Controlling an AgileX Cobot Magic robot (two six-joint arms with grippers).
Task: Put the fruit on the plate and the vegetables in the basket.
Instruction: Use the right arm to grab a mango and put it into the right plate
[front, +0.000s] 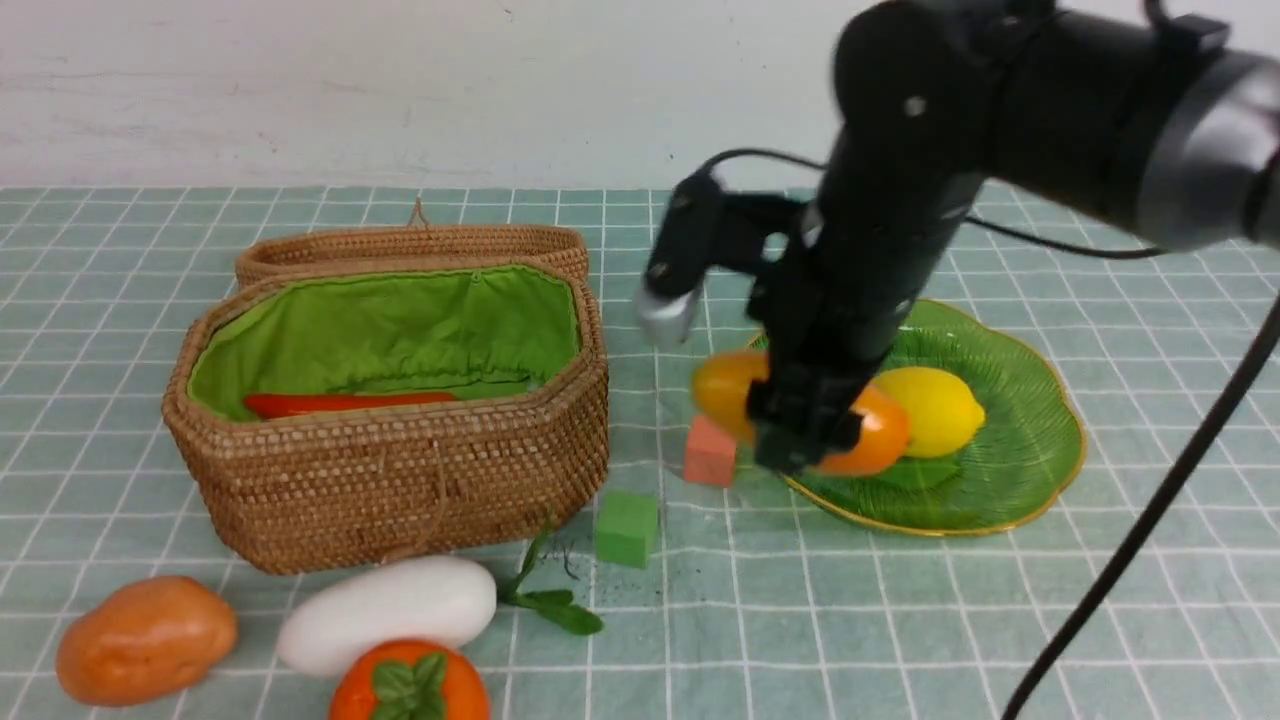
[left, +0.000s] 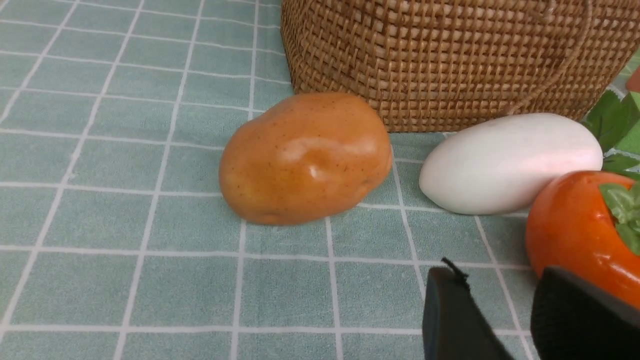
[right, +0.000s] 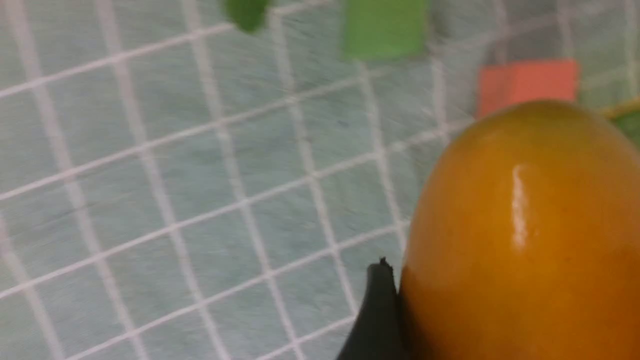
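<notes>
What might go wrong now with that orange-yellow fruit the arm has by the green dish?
The mango in the right gripper is held in the air near the rim of the green plate; released there, it may roll off toward the pink cube. It might also knock the lemon.

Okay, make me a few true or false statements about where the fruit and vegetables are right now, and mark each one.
1. The yellow lemon lies on the green leaf-ribbed glass plate. True.
2. The woven rattan basket with green lining holds nothing. False: a red pepper lies inside.
3. The right pincer is empty. False: it grips the elongated orange-yellow mango by the plate's rim.
4. The brown-orange potato sits on the checked cloth, outside the basket. True.
</notes>
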